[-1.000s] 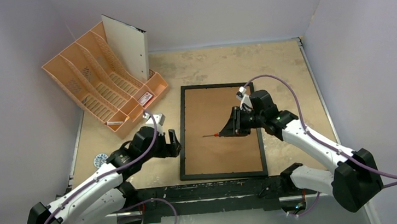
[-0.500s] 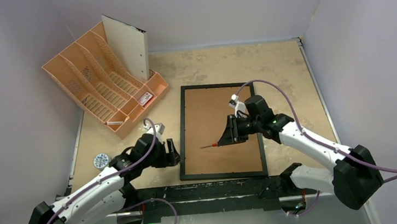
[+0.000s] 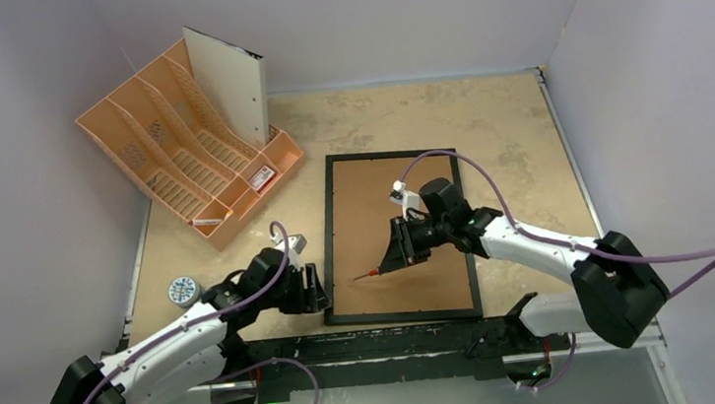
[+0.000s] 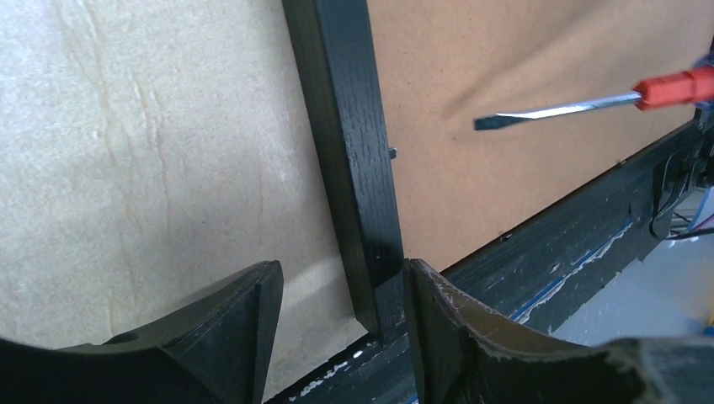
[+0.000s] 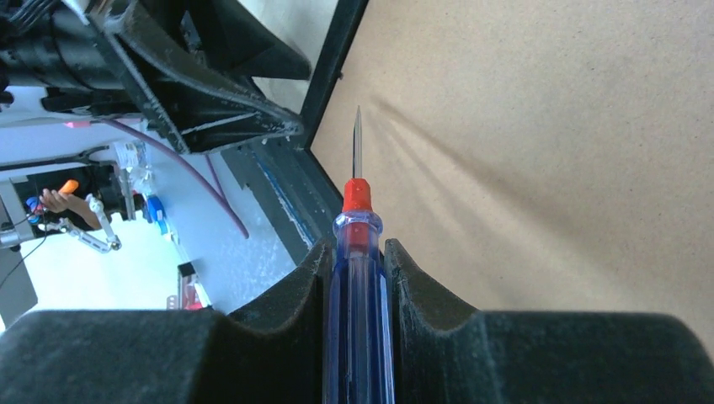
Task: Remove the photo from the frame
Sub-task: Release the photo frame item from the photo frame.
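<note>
Straddling the frame's [image 3: 324, 227] lower-left corner, the left pincer [image 4: 339, 282] stands wide about the left rail, gripping nothing. Just up and right, the right pincer [image 3: 400, 250] clamps a screwdriver [image 3: 368, 274], blade aimed down-left, likely at a small tab [image 4: 392, 152] on that rail. The frame lies face down on the tabletop [image 3: 505, 128], long axis running up the view. The photo is hidden under the backing [image 3: 376, 175]. Both arms have dropped toward this corner within the last second.
</note>
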Robot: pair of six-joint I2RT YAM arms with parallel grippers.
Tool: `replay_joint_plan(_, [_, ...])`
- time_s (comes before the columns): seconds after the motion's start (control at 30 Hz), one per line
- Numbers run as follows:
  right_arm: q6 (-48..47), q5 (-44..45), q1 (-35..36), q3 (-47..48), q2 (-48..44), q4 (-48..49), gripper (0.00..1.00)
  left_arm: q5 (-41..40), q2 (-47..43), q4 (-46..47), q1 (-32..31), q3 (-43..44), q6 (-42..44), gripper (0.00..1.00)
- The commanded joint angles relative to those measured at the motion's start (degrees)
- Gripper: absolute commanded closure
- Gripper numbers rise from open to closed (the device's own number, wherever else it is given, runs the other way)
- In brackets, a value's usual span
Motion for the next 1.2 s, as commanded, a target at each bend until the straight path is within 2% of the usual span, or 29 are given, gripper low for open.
replay_joint_plan(0.0, [-0.2,-1.8,0.5,0.0,3.0,5.0,1.00,0.3,0.8,1.9,-1.6,0.2,0.1,0.45])
replay_joint_plan(0.07, [1.6,-1.7,0.8,-0.2,3.9,6.4,1.00,-0.2,1.7,1.9,-1.9,0.3,0.6,0.48])
replay_joint_plan(0.33, [5.1,-2.2,2.0,-1.4,5.5,9.9,1.00,0.0,3.6,4.0,-2.3,-0.1,1.9,0.50])
replay_joint_plan(0.67, [8.3,-1.6,3.2,-1.8,7.9,12.4,1.00,0.7,4.1,5.7,-2.5,-1.4,2.2,0.62])
replay_joint_plan(0.93, [10.6,1.7,4.1,-3.6,8.6,15.8,1.00,1.5,4.2,6.6,-2.6,-2.1,2.3,0.65])
replay_joint_plan(1.17, [11.4,5.3,4.1,-4.0,6.9,14.6,1.00,1.8,4.1,6.5,-2.6,-2.2,2.5,0.69])
